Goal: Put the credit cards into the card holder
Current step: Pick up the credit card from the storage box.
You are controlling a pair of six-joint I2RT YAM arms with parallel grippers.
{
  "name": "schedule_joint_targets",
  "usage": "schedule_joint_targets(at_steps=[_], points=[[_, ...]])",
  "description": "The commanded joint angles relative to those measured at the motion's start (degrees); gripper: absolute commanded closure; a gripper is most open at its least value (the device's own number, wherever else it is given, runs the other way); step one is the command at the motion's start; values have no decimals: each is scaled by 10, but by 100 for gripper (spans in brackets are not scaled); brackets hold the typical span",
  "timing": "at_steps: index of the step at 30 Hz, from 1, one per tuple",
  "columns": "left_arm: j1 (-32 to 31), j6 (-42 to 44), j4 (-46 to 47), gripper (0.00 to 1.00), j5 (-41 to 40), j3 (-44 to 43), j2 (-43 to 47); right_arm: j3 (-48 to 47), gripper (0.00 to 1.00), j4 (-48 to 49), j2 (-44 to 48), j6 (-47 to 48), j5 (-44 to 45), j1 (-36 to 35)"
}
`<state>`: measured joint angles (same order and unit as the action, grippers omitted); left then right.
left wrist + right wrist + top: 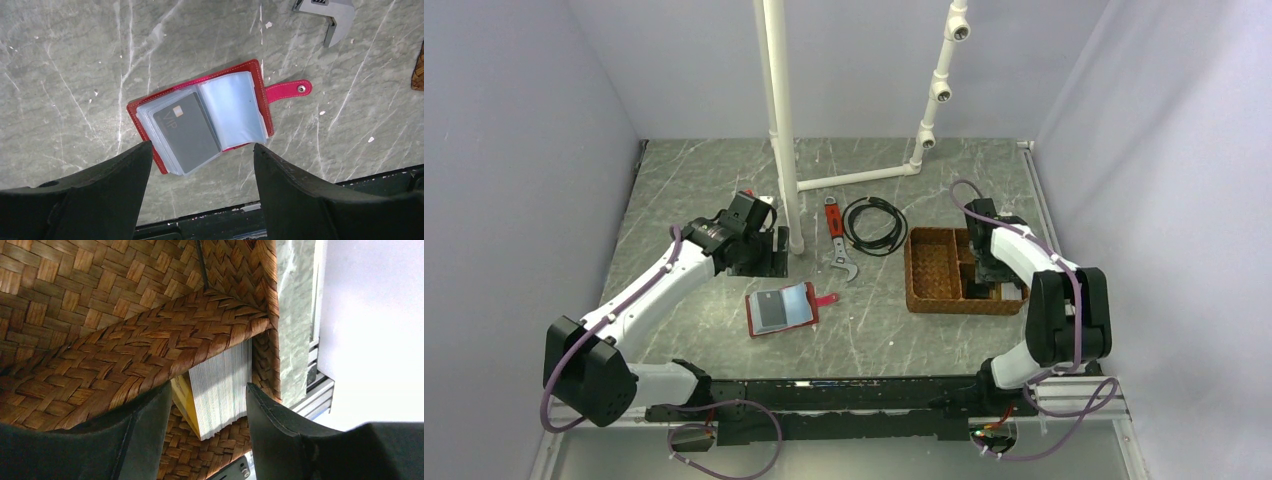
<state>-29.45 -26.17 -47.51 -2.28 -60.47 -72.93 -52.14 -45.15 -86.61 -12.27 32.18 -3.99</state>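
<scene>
The card holder (781,310) is laid open on the marble table (694,180), near the front rail and between the two arms. Bare table is seen on all four of its sides. One grey card (186,132) marked VIP is seen tucked in its left clear pocket; the right pocket leaf (232,112) is seen with nothing in it. The snap tab (287,90) is stuck out flat past the right edge.

The left gripper (202,146) is held above the holder's far edge. Its fingers (100,195) are spread wide and nothing is grasped. No contact with the holder is seen.

The remaining credit cards (220,390) are stood on edge as a stack in a small compartment on the right side of the woven tray (939,270), hard against its outer wall. A yellow edge (184,400) is seen just beside the stack. The right gripper (209,390) is lowered into that compartment with its fingers (280,435) parted either side of the stack. Whether the pads touch it cannot be told. Room there is tight, with a woven divider above and the tray wall at the side. The table's right edge is just past the wall.

A wrench (836,245) and a coiled cable (874,222) are laid between holder and tray, behind both. A white pipe (784,130) is stood upright just beside the left wrist.
</scene>
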Motion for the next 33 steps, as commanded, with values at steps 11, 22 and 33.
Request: schedule_joint_targets(at_steps=[11, 22, 33], points=[[-3, 6, -4, 21, -25, -18, 18, -20, 60, -26, 11, -50, 74, -9], [-3, 2, -2, 21, -22, -15, 19, -14, 78, -21, 28, -44, 62, -8], [-3, 3, -3, 21, -23, -16, 17, -14, 87, -21, 41, -45, 61, -8]])
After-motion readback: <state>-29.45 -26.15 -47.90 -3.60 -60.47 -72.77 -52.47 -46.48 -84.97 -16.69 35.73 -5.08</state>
